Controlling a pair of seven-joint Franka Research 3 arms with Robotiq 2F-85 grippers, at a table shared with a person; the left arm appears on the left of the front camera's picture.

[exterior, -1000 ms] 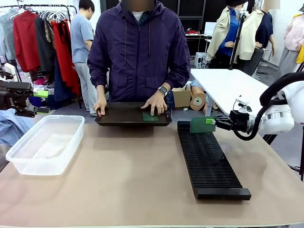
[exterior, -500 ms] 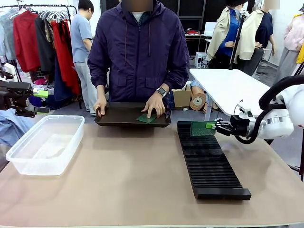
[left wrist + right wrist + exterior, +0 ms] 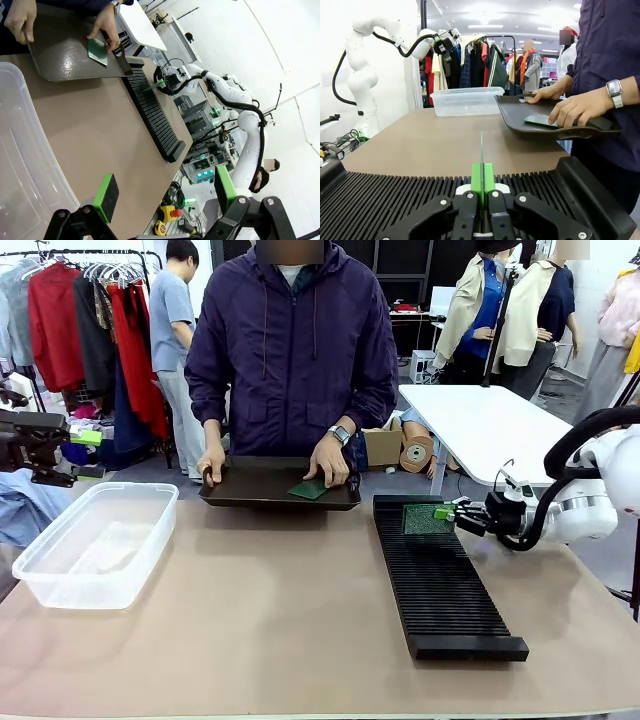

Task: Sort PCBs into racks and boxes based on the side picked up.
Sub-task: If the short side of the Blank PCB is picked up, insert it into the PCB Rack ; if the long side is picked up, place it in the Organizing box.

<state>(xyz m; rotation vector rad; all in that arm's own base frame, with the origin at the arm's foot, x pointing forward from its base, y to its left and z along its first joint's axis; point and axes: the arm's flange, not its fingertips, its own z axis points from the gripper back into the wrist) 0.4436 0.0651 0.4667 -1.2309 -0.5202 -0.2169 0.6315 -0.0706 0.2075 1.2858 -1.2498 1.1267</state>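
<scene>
PCB (image 3: 425, 519) in your front view sits at the rack's (image 3: 440, 585) far end, clamped by the right gripper (image 3: 447, 511). Left wrist: your left gripper (image 3: 165, 192) gapes wide and empty, with the box (image 3: 20, 150) near. Right wrist: its fingers (image 3: 476, 177) pinch the board edge-on above the slots.

two pcbs (image 3: 427, 519), one rack (image 3: 445, 590), one box (image 3: 90, 590), one tray (image 3: 255, 480)
</scene>
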